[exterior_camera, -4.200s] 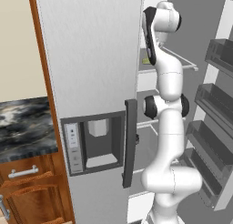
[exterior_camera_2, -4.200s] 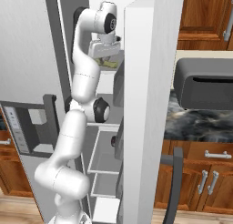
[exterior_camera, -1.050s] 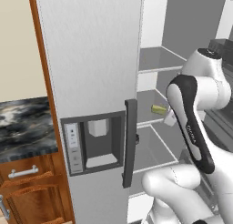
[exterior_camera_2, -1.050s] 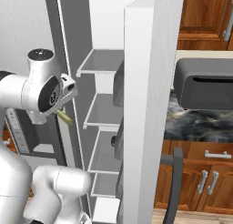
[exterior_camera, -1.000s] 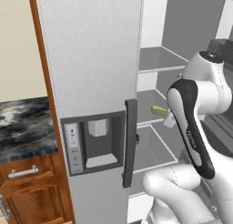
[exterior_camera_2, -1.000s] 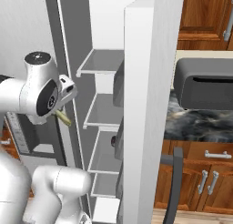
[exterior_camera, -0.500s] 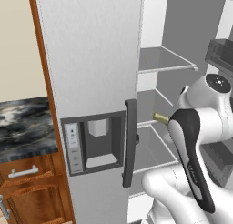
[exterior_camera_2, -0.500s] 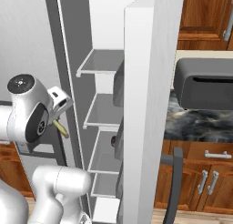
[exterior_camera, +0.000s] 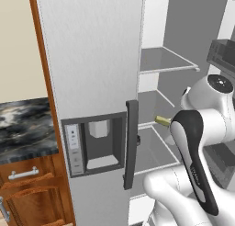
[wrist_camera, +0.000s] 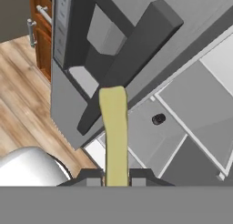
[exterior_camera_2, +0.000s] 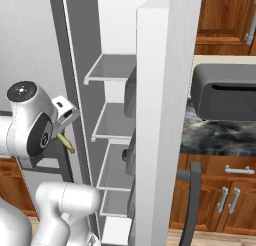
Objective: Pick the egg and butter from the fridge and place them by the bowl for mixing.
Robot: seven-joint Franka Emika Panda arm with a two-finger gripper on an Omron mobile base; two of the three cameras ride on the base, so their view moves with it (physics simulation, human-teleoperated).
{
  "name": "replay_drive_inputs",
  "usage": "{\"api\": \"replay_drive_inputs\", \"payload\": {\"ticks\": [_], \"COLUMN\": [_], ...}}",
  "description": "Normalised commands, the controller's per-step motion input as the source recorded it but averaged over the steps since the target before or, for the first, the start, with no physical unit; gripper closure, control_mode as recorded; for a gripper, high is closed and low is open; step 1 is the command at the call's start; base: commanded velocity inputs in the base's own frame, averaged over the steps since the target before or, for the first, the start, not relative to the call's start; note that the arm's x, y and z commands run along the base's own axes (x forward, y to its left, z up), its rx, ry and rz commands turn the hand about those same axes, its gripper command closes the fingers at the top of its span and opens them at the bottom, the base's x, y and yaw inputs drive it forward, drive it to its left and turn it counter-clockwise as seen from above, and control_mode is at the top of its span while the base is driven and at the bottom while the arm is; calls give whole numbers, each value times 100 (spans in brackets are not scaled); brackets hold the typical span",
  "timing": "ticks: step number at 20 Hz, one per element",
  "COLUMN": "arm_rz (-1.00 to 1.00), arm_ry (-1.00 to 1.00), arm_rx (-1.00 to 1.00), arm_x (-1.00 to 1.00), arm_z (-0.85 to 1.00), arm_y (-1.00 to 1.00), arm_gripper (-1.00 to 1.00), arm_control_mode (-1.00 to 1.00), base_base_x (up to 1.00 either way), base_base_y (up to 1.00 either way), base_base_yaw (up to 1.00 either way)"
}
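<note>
Butter out of the fridge — arm folding back low

The gripper (wrist_camera: 115,177) is clamped on the butter (wrist_camera: 114,132), the pale yellow stick jutting straight out between the fingers; in the left base view its tip (exterior_camera: 161,121) pokes out beside the white elbow. Earlier the hand sat higher — now it has dropped and swung nearer the fridge (exterior_camera: 96,64) door handle (exterior_camera: 131,147). The grey shelves (exterior_camera_2: 112,122) inside look unchanged, the dark toaster (exterior_camera_2: 225,97) too.

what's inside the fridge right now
The fridge shows bare grey shelves and a small dark object low down. The egg isn't visible; the open door hides part. The butter is clamped in the jaws.
</note>
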Motion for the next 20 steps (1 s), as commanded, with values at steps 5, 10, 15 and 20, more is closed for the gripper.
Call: {"api": "replay_drive_inputs", "payload": {"ticks": [5, 10, 15, 20], "arm_rz": [0, 0, 0, 0], "arm_ry": [0, 0, 0, 0], "arm_rx": [0, 0, 0, 0], "arm_x": [0, 0, 0, 0], "arm_z": [0, 0, 0, 0], "arm_y": [0, 0, 0, 0], "arm_gripper": [100, 100, 100, 100], "arm_control_mode": [100, 100, 100, 100], "base_base_x": [-3, -53, -65, -61], "base_base_y": [0, 0, 2, 16], "base_base_yaw": [0, -3, -5, 0]}}
